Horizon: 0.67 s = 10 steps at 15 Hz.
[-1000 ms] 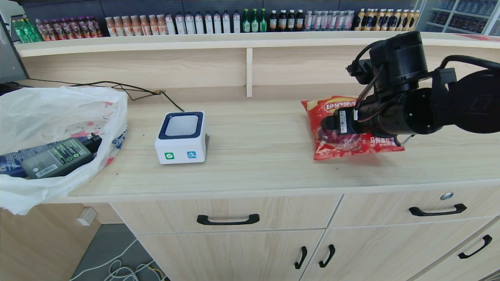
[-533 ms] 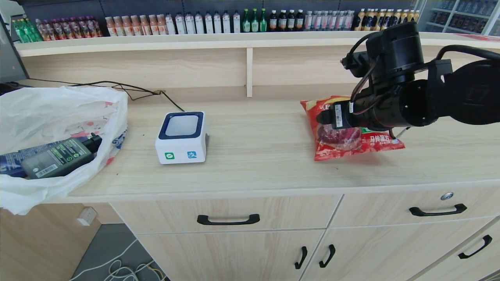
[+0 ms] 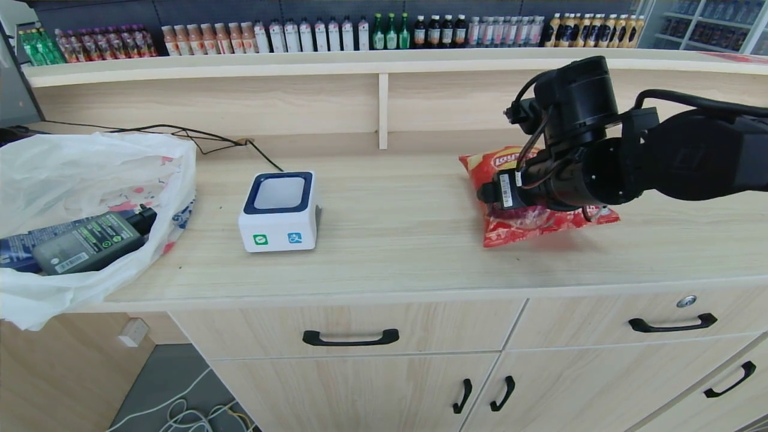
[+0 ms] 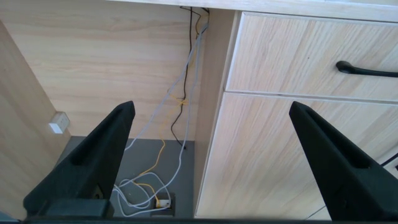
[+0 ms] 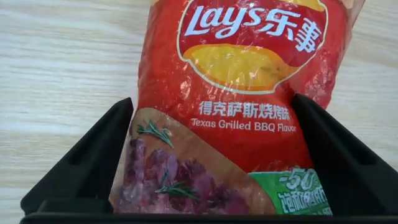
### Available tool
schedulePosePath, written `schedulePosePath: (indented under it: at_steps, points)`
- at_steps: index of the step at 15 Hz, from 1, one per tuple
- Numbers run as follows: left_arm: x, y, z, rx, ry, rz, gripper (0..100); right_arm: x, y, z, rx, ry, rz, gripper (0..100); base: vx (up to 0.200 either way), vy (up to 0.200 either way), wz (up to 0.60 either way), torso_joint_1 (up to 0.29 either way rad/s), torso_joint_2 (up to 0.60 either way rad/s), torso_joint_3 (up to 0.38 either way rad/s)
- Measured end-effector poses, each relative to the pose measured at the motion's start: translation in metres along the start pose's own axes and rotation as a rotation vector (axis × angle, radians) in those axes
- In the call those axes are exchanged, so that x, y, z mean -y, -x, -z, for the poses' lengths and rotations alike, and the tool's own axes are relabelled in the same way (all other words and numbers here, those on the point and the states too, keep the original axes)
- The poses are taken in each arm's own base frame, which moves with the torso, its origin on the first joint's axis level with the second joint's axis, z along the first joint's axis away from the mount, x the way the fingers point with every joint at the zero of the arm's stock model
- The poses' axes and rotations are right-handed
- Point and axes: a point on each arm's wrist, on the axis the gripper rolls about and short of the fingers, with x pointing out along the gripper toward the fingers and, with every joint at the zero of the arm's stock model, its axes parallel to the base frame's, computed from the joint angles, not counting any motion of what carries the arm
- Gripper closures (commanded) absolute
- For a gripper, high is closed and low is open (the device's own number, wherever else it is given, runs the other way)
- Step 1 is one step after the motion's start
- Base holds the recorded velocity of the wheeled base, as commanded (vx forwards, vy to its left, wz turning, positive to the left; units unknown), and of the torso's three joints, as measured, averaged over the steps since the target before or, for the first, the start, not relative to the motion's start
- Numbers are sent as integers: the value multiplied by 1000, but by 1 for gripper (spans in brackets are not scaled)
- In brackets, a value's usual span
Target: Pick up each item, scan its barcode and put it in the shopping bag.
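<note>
On the worktop (image 3: 390, 264) the scanner (image 3: 278, 211) sits left of centre. The shopping bag (image 3: 78, 174) lies at the left end, hanging over the edge, with a bottle (image 3: 90, 240) inside it. The chips (image 3: 540, 225) lie flat toward the right, well apart from the scanner. The right end effector (image 5: 211, 109) is over the chips, a finger on either side. Drinks (image 3: 360, 33) stand in a row behind. The left end effector (image 4: 208, 112) hangs below the worktop, before the cupboard front (image 4: 298, 149).
</note>
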Motion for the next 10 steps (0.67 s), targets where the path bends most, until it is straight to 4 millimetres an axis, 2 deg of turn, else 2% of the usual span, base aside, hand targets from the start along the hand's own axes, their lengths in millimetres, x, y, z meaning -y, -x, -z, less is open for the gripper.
schedulePosePath:
  at_steps: [10]
  points:
    - [0, 0, 0, 0, 0, 0, 0, -2, -12, 5, -18, 7, 43, 0, 0, 0, 0, 0, 0, 0]
